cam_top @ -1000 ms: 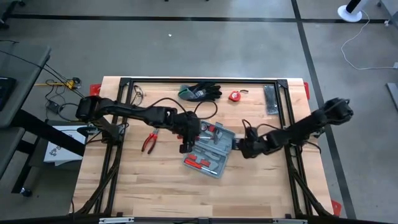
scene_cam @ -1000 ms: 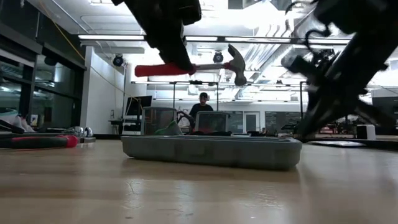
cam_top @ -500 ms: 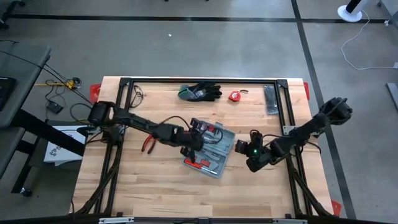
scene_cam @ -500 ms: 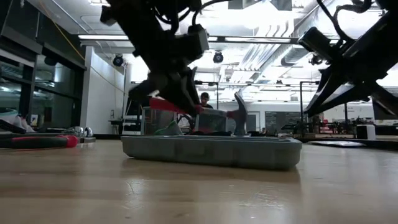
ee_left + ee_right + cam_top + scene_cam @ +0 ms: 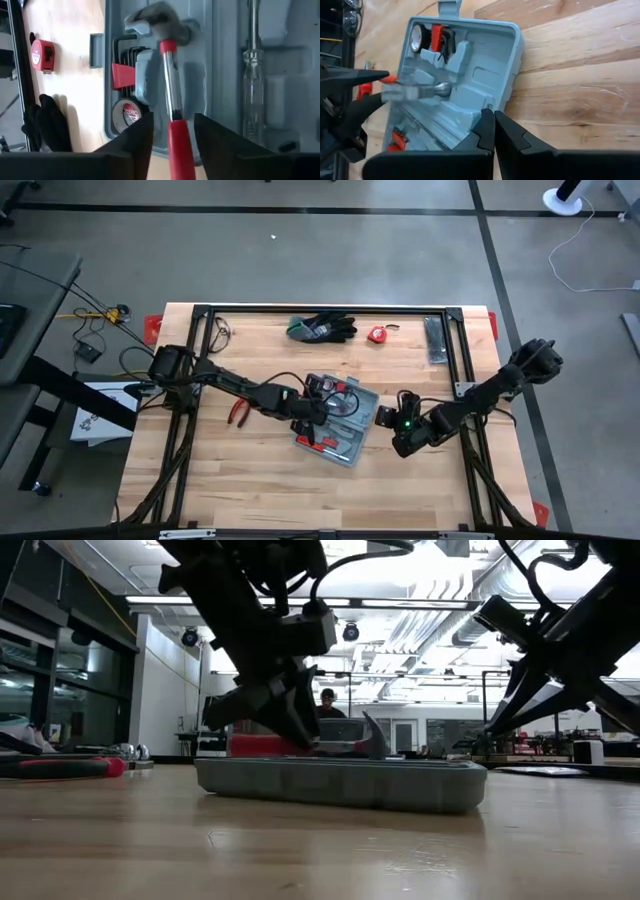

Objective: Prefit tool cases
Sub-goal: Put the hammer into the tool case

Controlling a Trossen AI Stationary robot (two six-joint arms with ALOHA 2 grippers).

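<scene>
The grey-blue tool case (image 5: 335, 425) lies open on the wooden table, its moulded recesses facing up (image 5: 465, 65). A red-handled hammer (image 5: 170, 75) is just over the case with its steel head (image 5: 155, 20) mostly above the rim. My left gripper (image 5: 172, 135) slants down over the case. It is open, with one finger on each side of the hammer's red grip (image 5: 181, 150). My right gripper (image 5: 494, 117) is shut and points at the case's right edge (image 5: 376, 416). My right gripper has its shut fingertips (image 5: 487, 116) right at the rim of the case's right end (image 5: 492, 102), slanting down from the table's right. I cannot tell whether they touch the rim.
The case holds a clear-handled screwdriver (image 5: 252, 75), hex keys (image 5: 125, 55) and a tape roll (image 5: 126, 115). Red-handled pliers (image 5: 239, 411) lie left of the case. Black-and-green gloves (image 5: 322, 329), a red tape measure (image 5: 377, 334) and a dark flat bar (image 5: 435, 340) lie along the far edge.
My left gripper has come down onto the case and rolled, bringing the hammer from level and well above the case, through a tilt, to just over it. My right arm has swung a little toward the near edge, fingers still shut.
</scene>
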